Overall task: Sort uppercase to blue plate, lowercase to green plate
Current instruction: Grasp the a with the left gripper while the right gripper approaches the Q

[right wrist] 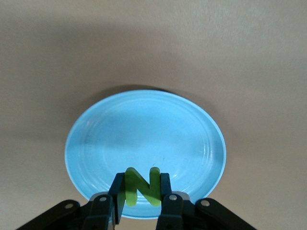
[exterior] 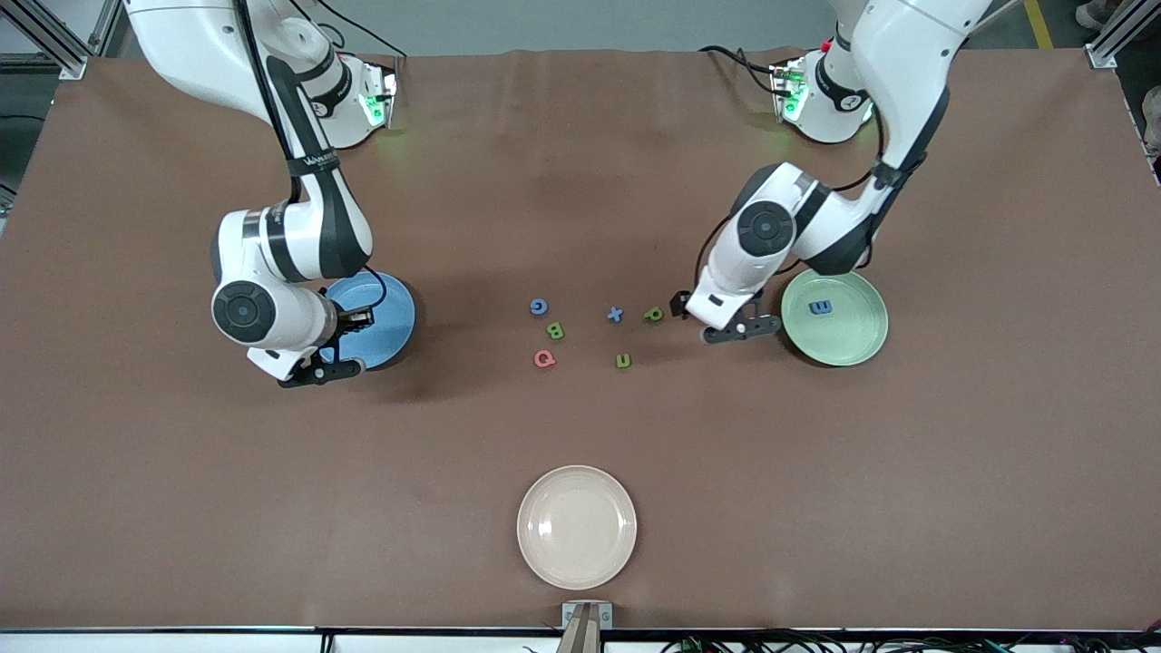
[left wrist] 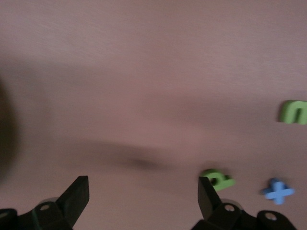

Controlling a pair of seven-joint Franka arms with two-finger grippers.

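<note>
Right gripper (right wrist: 139, 194): I see it pinching the green foam capital N (right wrist: 142, 187) by its outer side edges, over the round glossy blue plate (right wrist: 144, 143).
Left gripper (left wrist: 144, 196): spread wide, empty, beside the green foam p (exterior: 653, 315) near the pale green plate (exterior: 857, 349).
Handling: I judge the letters light, soft, squashy; gentle pinch across the width.

Front view: right arm covers about half the blue plate (exterior: 392, 317), and the green N the right gripper (exterior: 349, 319) pinches isn't visible there. Left wrist view is motion-blurred; green n (left wrist: 293, 112) cut by frame edge, green p (left wrist: 219, 178) partly hidden by a finger (left wrist: 207, 197) of the spread left gripper (left wrist: 144, 194). Right wrist view: plate's lower rim hidden by gripper.
</note>
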